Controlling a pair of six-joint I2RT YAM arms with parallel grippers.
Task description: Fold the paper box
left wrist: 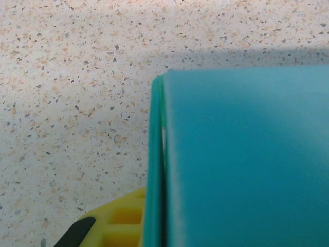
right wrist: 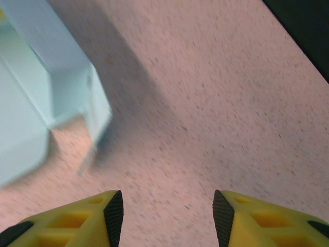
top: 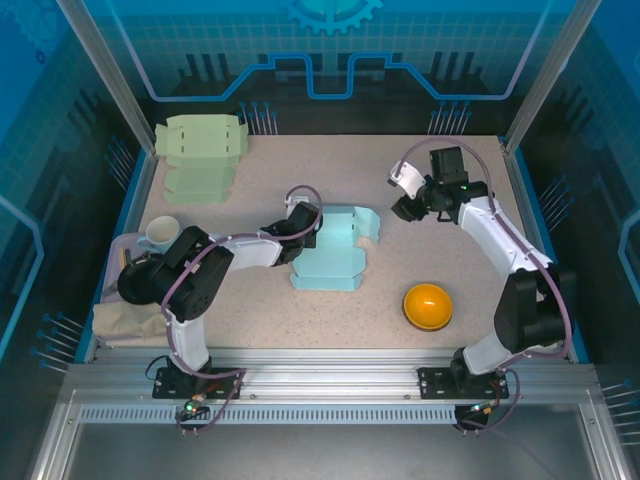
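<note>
Currently mid-fold, by judgement. Paper box (top: 335, 258) at frame centre on tabletop (top: 420, 265), partly erected. Left gripper (top: 300, 240) pinched closed on box's left wall. Right gripper (top: 403, 210) jaws apart, empty, hovering right of box. Next move likely calls for right gripper to tuck upper-right flap while left braces wall.

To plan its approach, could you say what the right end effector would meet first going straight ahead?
Probably the bare tabletop; the blue paper box sits off the right end effector's line.

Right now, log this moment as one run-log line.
left gripper shut on blue paper box | right gripper open, holding nothing | fold unfinished
</note>
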